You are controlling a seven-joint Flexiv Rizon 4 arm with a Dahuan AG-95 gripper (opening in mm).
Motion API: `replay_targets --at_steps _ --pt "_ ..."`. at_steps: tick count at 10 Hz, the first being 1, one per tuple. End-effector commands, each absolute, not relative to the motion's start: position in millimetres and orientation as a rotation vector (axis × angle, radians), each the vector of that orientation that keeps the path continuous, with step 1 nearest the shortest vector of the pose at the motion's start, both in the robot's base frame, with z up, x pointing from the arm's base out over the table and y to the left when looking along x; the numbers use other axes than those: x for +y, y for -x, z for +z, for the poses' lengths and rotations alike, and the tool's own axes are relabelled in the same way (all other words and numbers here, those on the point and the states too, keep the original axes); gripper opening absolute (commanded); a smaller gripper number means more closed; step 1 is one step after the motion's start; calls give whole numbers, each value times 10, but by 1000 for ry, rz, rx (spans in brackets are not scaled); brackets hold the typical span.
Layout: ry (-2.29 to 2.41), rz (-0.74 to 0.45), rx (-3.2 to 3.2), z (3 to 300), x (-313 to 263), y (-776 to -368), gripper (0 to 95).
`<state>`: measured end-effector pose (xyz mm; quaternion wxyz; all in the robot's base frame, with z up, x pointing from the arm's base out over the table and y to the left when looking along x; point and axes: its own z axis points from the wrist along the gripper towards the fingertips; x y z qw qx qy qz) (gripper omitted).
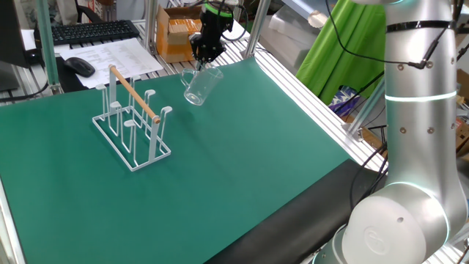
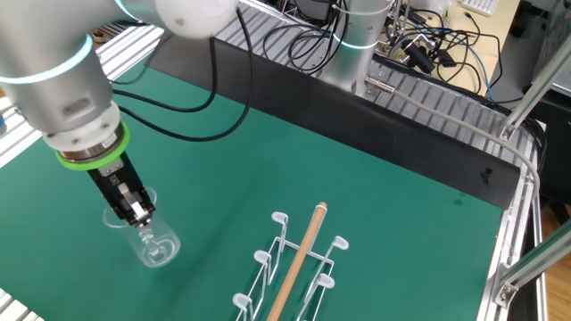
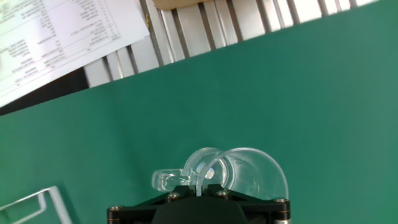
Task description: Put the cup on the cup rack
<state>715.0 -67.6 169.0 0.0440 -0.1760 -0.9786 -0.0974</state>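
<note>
One clear glass cup (image 1: 198,86), rim pinched in closed end effector (image 1: 207,56), beside white wire cup rack (image 1: 133,121).

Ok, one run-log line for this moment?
end effector: shut on cup rim | cup: lifted, tilted | cup rack: pegs empty | stage: carrying

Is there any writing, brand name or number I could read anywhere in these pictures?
None can be read.
Printed sheets beside the green mat: lines of text, too small and blurred.
Keyboard: key letters too small.
Cup, cup rack: no markings visible.
Robot arm: faint round logo on the joint cap, not readable.
</note>
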Motion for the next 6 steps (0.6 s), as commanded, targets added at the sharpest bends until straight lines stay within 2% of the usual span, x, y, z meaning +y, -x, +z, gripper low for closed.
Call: replay_targets --at_steps 1,6 --pt "553 -301 -2976 1740 -596 -7053 0" --pt "577 -361 -2905 1928 -498 -6944 0"
